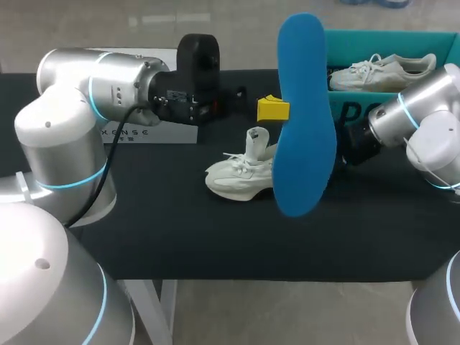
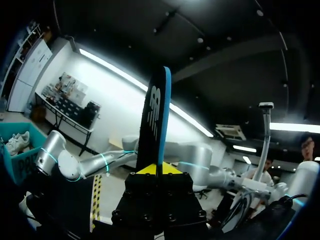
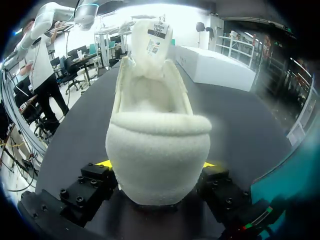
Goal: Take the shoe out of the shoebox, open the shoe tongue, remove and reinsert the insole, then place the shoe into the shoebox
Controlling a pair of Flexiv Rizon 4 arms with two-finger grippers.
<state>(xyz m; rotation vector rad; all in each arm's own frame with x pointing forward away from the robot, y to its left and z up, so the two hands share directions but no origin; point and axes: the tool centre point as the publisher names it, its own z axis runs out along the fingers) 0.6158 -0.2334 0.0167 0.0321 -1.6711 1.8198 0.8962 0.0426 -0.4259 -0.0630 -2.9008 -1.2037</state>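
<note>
The shoe [image 1: 237, 176] sits mid-tabletop [image 1: 215, 237], its heel clasped by the right end effector [image 3: 157, 164]. Above it, the left end effector [image 1: 273, 109] holds the insole [image 1: 302, 115] upright. The shoebox [image 1: 392, 39] stands at the far right corner with a second shoe [image 1: 381, 72] inside. A box [image 1: 144, 133] lies along the far edge, leftward.

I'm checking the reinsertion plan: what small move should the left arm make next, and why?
Probably keep still, holding the insole where it is while the right tool lets go of the heel. The left tool holds it upright in the air, the right tool grips the heel, and the tongue stands raised.
</note>
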